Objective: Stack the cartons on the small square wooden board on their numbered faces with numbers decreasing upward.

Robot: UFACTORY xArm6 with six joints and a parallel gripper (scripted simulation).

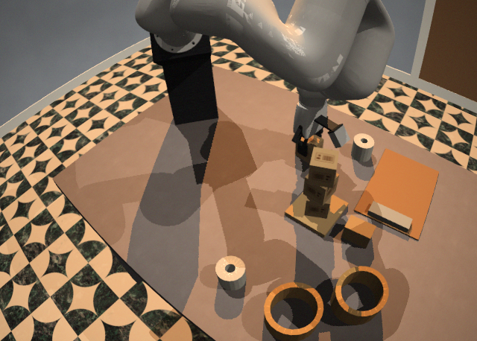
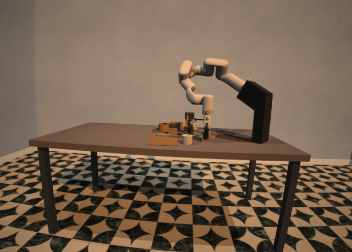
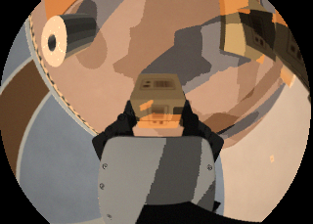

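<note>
Gripper clasping the fourth carton beside the column.
The gripper point(image 1: 308, 147) point(image 2: 205, 133) point(image 3: 157, 98) has its jaws closed against both sides of the fourth carton point(image 1: 316, 141) point(image 2: 208, 137) point(image 3: 157, 91), low at the table; three cartons point(image 1: 323, 173) point(image 2: 188, 122) point(image 3: 258, 34) stand stacked (somewhat twisted) on the square board point(image 1: 298, 213) point(image 2: 194, 135) point(image 3: 235, 38), an orange block point(image 1: 358, 231) point(image 2: 172, 130) near it.

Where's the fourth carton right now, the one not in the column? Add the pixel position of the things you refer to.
On the table between the gripper's point(image 1: 305, 140) point(image 2: 205, 137) point(image 3: 157, 117) fingers; in the top view it's just behind the three-carton column point(image 1: 323, 172) point(image 2: 188, 122), left of the nearer white cylinder point(image 1: 362, 148) point(image 2: 187, 139) point(image 3: 55, 41).
</note>
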